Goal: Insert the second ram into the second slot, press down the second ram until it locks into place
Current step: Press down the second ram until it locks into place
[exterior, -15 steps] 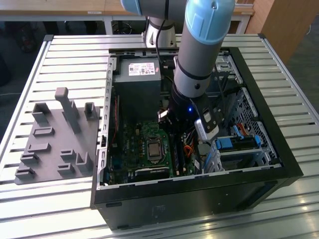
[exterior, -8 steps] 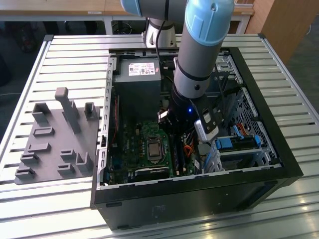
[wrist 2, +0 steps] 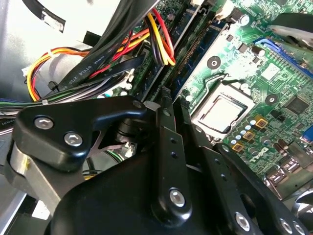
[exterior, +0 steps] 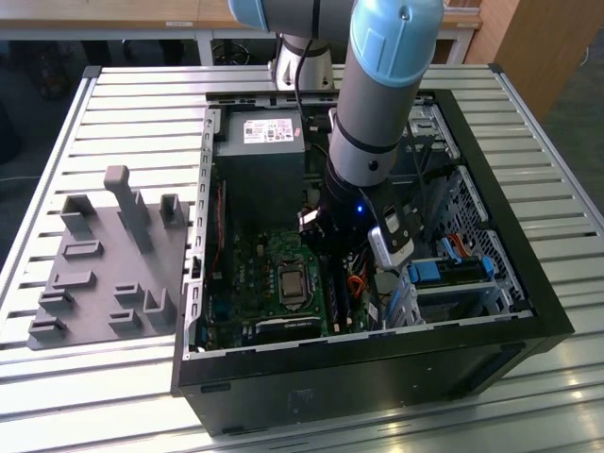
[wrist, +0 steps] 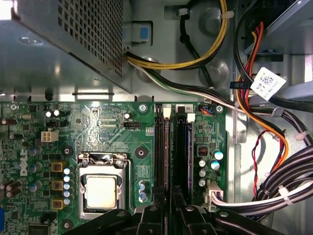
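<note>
The end effector [wrist: 168,205], fingers narrowed, probably presses the second ram [wrist: 163,152] standing in its slot beside the CPU socket [wrist: 101,191]; locking calls for straight downward pressure.

We see a green motherboard [wrist: 112,127] patterned with fine pale traces and gold-coloured square parts, and at its middle a silvery processor [wrist: 101,191] in a steel-grey frame; the memory slots [wrist: 182,147] beside it are black with white end clips. The tool [wrist 2: 166,127] is glossy black with silver screw heads, and the arm [exterior: 387,75] above it is grey with a pale blue cap. Cable bundles [wrist: 254,98] run yellow, orange, red, black and white past the perforated grey power supply [wrist: 63,44], while the case [exterior: 377,377] is black and sits on a table [exterior: 113,113] of white ribbed slats beside a plain grey fixture [exterior: 113,264].
</note>
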Controlling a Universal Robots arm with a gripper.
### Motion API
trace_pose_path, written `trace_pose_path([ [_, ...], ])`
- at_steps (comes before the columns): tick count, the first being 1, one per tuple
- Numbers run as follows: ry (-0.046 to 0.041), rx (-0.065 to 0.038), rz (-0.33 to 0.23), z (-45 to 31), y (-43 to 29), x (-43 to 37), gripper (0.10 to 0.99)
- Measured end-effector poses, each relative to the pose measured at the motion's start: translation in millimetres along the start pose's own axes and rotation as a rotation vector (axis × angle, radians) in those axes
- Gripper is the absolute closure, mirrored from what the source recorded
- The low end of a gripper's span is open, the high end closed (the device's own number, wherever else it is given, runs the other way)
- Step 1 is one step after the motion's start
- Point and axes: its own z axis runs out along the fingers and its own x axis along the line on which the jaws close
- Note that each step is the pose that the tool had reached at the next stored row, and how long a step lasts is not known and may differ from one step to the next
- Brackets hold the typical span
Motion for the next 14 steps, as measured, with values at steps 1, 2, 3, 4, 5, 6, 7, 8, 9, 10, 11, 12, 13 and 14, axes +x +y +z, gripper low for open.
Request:
trace_pose_path([
  [1, 0.0000, 0.000, 0.000, -0.1, 0.0, 0.0, 0.875],
  [2, 0.0001, 0.000, 0.000, -0.9, 0.0, 0.1, 0.875],
  [3, 0.0000, 0.000, 0.000, -2.2, 0.0, 0.2, 0.875],
  [4, 0.0000, 0.000, 0.000, -3.7, 0.0, 0.3, 0.875],
  [5, 0.0000, 0.000, 0.000, -5.6, 0.0, 0.4, 0.875],
  [6, 0.0000, 0.000, 0.000, -8.0, 0.1, 0.5, 0.875],
  [7, 0.0000, 0.000, 0.000, -11.2, 0.1, 0.8, 0.875],
  [8, 0.0000, 0.000, 0.000, -14.1, 0.1, 1.0, 0.875],
  [9, 0.0001, 0.000, 0.000, -16.7, 0.1, 1.1, 0.875],
  [10, 0.0000, 0.000, 0.000, -19.6, 0.1, 1.3, 0.875],
  [11, 0.0001, 0.000, 0.000, -21.4, 0.2, 1.4, 0.875],
  [12, 0.0001, 0.000, 0.000, -21.6, 0.2, 1.4, 0.886],
  [13, 0.0000, 0.000, 0.000, -21.6, 0.2, 1.4, 0.886],
  [14, 0.0000, 0.000, 0.000, -21.6, 0.2, 1.4, 0.953],
])
